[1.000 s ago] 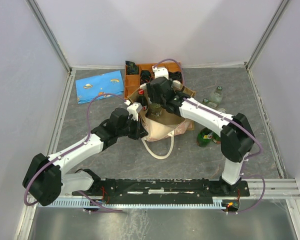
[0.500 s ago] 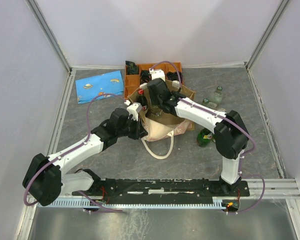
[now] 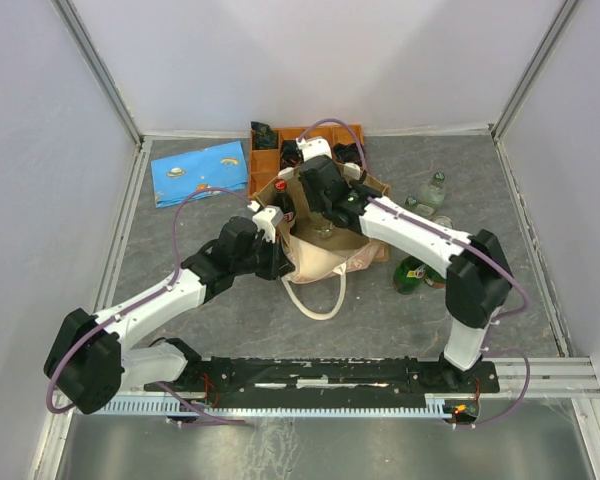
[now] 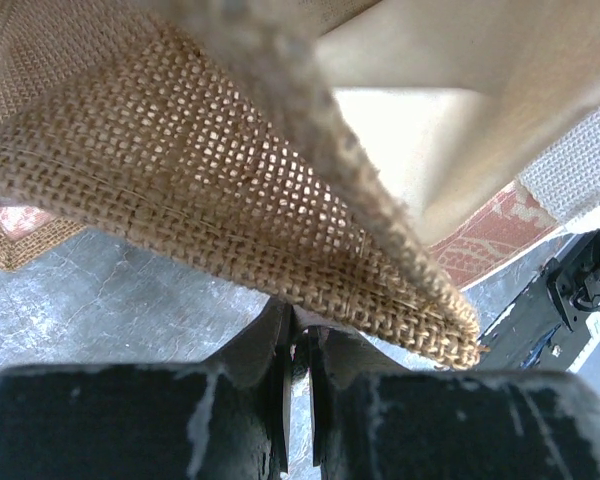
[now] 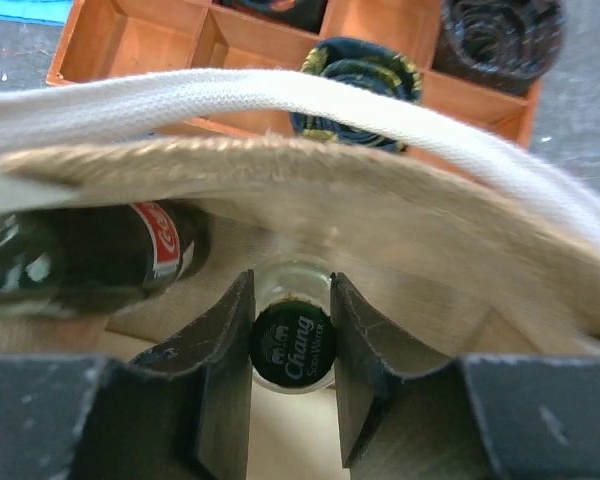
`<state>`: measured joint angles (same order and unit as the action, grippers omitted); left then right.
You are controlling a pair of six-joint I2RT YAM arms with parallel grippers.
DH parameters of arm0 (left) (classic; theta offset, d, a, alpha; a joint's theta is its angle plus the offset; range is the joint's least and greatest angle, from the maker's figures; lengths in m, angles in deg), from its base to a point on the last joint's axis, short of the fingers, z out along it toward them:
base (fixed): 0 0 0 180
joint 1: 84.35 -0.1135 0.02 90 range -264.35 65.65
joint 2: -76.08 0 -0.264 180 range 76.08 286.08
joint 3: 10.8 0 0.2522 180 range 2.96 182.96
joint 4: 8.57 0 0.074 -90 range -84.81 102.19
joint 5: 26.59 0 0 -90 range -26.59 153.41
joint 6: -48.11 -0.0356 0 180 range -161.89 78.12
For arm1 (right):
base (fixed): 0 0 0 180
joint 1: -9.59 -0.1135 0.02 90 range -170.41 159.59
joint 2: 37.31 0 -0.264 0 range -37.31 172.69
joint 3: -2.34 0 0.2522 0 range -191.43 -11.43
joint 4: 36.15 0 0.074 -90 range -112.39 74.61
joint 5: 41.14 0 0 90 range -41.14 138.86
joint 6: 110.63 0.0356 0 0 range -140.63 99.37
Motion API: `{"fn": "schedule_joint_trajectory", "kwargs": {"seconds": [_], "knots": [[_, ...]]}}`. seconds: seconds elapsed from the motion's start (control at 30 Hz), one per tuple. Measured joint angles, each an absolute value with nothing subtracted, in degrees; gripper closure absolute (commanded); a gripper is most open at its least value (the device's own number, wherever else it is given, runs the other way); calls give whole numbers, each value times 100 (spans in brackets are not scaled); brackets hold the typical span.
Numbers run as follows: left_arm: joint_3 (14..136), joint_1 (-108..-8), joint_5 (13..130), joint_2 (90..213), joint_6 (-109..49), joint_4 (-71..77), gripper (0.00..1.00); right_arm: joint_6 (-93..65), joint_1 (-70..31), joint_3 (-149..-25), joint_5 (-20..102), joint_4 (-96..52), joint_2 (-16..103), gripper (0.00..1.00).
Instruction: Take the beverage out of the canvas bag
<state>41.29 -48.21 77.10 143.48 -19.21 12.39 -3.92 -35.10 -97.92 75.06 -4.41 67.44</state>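
The canvas bag stands in the middle of the gray table, with its top open. One cream handle hangs down the near side in a loop.

The right gripper reaches down into the bag. Its two fingers are clamped on the neck of a Chang bottle, one on each side, right below the cap. The bottle stands upright inside the bag, and the cap has the word "Chang" on it. Next to it in the bag, a dark bottle with a red label stands upright.

The left gripper is at the left edge of the bag. Its fingers are almost together, and the rough brown cloth of the bag's rim is pinched between them.

Behind the bag, an orange tray sits with its near edge hidden by the bag. It has many little boxes, and a rolled-up dark cloth sits in one of them. A flat blue cloth lies to the left of the tray. To the right of the bag, a green bottle lies on the table. A clear bottle is farther back on that side.
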Motion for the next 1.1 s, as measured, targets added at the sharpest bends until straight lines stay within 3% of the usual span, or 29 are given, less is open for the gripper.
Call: {"fn": "schedule_joint_trajectory", "kwargs": {"seconds": [0.27,0.67,0.87,1.1], "knots": [[4105,-4821,7702,14332,-1921,1237,97,-1168,-4054,-10050,8024,341,5345,100],[4105,-4821,7695,14332,-1921,1241,97,-1332,-6047,-9963,9180,1716,2930,100],[4102,-4821,7667,14354,-1919,1281,97,-785,-6852,-9480,9926,2525,2549,100],[4102,-4821,7599,14343,-1892,1348,97,36,-6954,-8238,10055,2706,2322,100]]}}
